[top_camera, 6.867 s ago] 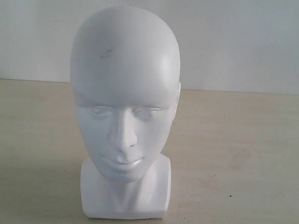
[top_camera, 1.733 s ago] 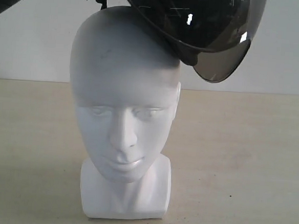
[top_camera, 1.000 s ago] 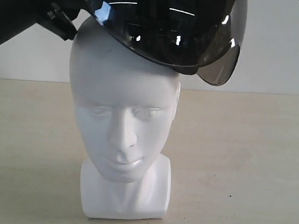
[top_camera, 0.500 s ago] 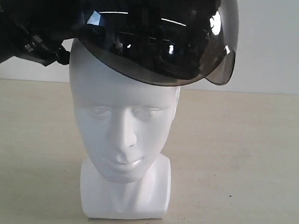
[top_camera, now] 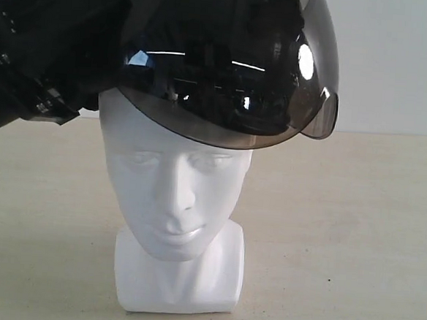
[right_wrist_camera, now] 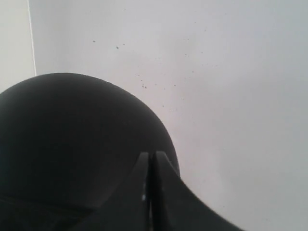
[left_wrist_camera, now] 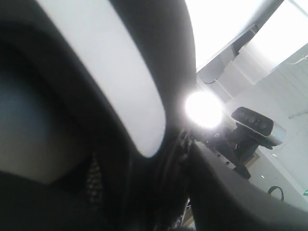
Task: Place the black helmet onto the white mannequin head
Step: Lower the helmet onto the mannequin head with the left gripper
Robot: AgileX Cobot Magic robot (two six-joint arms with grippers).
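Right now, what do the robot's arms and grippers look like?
The left arm is bulky and matte black, with small bright fittings near its end. The right gripper is black too, its two fingers tapering to slim tips. No markings show.

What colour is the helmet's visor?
The visor is smoky dark grey, glossy, and see-through at its edge. The exterior view shows it best.
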